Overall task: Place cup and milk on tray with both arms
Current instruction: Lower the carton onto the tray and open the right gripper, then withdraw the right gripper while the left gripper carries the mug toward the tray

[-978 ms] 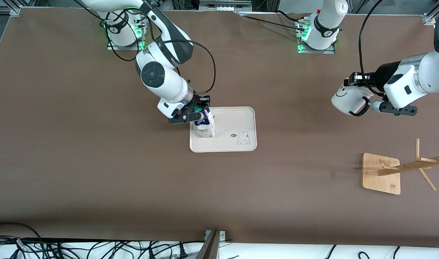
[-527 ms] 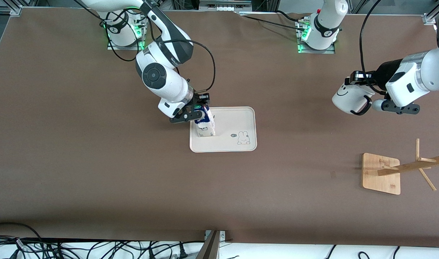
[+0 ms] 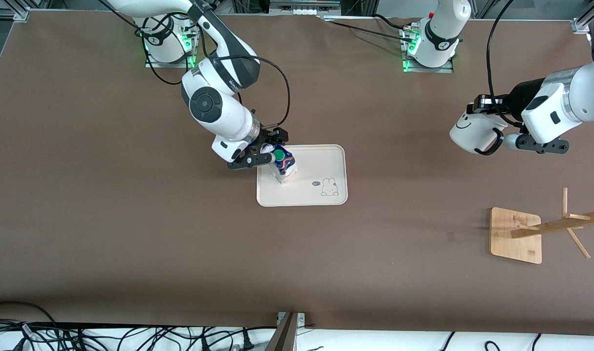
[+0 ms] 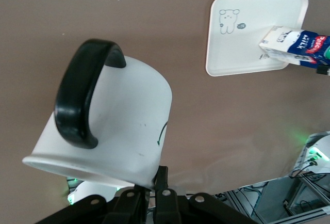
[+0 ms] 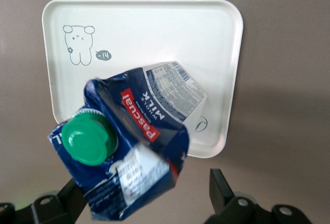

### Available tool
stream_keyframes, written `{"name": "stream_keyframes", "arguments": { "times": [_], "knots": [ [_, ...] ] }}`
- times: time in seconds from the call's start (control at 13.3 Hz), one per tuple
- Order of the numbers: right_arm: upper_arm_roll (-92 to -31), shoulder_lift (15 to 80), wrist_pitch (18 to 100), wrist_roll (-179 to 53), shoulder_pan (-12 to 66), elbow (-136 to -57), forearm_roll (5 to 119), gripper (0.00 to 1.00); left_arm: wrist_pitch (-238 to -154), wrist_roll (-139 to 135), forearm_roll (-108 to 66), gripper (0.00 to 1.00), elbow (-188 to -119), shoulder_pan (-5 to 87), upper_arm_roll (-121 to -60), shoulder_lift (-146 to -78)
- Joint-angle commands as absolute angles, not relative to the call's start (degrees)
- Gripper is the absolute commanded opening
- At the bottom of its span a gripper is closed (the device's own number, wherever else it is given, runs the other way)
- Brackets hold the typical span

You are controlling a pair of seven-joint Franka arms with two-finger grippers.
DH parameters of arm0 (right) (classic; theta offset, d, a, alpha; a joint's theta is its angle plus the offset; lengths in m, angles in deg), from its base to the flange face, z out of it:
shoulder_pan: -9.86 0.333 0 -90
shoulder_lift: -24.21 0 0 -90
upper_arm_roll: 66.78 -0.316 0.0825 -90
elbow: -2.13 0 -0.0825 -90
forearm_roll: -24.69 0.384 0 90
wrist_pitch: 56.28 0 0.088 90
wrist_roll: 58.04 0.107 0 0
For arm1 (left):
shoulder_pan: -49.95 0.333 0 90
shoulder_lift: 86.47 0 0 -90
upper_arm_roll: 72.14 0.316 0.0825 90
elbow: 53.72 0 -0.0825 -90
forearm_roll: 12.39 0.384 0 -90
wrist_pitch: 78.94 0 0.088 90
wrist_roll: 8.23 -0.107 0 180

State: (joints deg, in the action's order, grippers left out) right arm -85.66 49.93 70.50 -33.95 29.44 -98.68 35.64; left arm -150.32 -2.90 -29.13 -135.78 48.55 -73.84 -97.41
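Both arms are built of glossy white rounded shells with dark grey and black bands at the joints. The right arm [image 3: 219, 105] has a large round black cap with a small centre ring on its elbow joint, and small dark lettering on the black-and-white segment above it. The left arm [image 3: 560, 105] has a silver collar at its wrist and small black marks on its white housing. Black cables loop loosely along both arms. Each white base shows a black ring with a mark and glows green at its foot. Each arm ends in a black pincer on a bracket with round screw holes.
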Motion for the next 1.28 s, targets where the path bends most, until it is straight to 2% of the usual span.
{"name": "stream_keyframes", "arguments": {
  "times": [0.0, 0.23, 0.75, 0.98, 1.2],
  "knots": [
    [-85.06, 49.44, 69.41, -34.57, 29.11, -97.89, 34.8, 1.0, -148.55, -2.17, -26.02, 0.0, -133.26, 46.18, -73.99, -98.33],
    [-83.57, 47.86, 64.08, -34.57, 29.02, -95.7, 34.8, 1.0, -148.46, -2.17, -24.35, 0.0, -133.26, 45.04, -74.08, -98.33],
    [-78.31, 36.97, 37.89, -33.78, 29.11, -85.15, 30.94, 1.0, -148.46, -2.08, -23.64, 0.0, -133.26, 43.37, -74.08, -98.33],
    [-72.34, 32.75, 35.57, -35.09, 29.11, -84.53, 21.21, 1.0, -149.07, -0.77, -23.64, 0.0, -133.26, 39.69, -73.99, -100.78],
    [-60.23, 33.26, 35.74, -49.62, 28.93, -82.42, 20.21, 1.0, -150.74, 7.47, -23.64, 0.0, -130.56, 33.8, -73.81, -106.57]
  ]
}}
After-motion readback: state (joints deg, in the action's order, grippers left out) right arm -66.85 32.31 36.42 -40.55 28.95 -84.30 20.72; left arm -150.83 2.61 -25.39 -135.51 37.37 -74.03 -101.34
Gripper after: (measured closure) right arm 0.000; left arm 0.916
